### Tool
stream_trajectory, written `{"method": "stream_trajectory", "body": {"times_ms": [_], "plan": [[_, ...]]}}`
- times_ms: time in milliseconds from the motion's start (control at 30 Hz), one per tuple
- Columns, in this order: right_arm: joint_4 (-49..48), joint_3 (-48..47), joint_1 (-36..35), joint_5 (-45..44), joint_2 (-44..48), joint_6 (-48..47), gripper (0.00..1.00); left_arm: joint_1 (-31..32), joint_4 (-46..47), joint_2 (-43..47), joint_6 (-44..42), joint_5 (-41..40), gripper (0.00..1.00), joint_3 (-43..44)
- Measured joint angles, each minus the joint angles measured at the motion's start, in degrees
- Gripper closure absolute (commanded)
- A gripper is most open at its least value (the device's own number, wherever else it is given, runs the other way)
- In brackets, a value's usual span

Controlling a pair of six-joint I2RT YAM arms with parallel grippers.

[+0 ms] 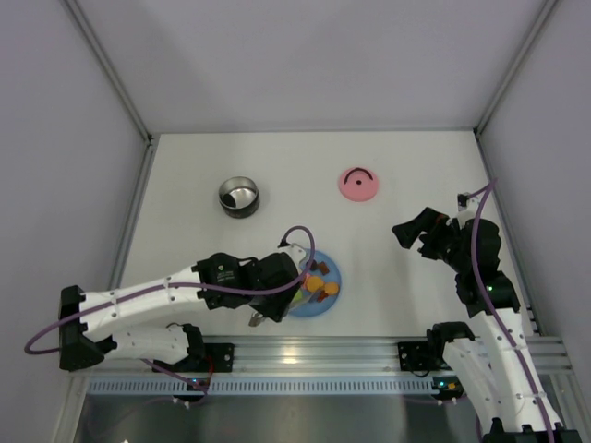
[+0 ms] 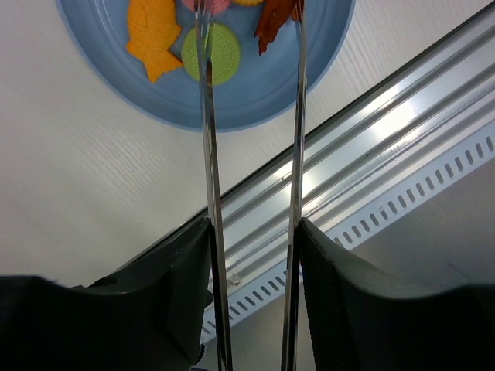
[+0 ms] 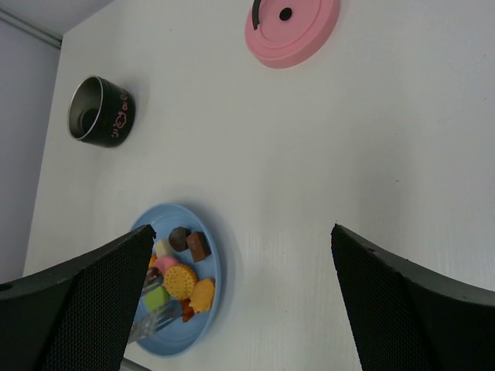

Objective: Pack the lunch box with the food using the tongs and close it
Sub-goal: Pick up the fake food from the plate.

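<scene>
My left gripper (image 2: 255,232) is shut on the tongs (image 2: 207,154), one slim silver arm against each finger. The tongs reach out over the blue plate (image 2: 255,100), and their arms pass beside a green round piece (image 2: 220,52) and a red-brown piece (image 2: 272,22); the tips run out of view. In the top view the left gripper (image 1: 277,277) sits at the plate's left edge. The food (image 1: 321,286) lies heaped on that plate. The lunch box (image 1: 239,197) stands open at the back left, its pink lid (image 1: 358,184) apart to the right. My right gripper (image 1: 416,235) hovers open and holds nothing.
An orange fish-shaped piece (image 2: 152,35) lies left of the green one. The aluminium rail (image 1: 323,351) runs along the near table edge, just in front of the plate. Grey walls close in the table on three sides.
</scene>
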State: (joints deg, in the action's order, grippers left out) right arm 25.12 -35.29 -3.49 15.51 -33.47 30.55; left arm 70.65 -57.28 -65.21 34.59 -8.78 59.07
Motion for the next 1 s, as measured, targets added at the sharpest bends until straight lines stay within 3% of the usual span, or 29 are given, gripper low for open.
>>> {"method": "stream_trajectory", "body": {"times_ms": [300, 1000], "plan": [[0.02, 0.0, 0.0, 0.0, 0.02, 0.0, 0.05, 0.0, 0.07, -0.55, 0.26, -2.84, 0.48, 0.85], [0.07, 0.02, 0.0, -0.04, 0.48, -0.13, 0.05, 0.0, 0.52, -3.43, -0.26, -0.2, 0.5, 1.68]]}}
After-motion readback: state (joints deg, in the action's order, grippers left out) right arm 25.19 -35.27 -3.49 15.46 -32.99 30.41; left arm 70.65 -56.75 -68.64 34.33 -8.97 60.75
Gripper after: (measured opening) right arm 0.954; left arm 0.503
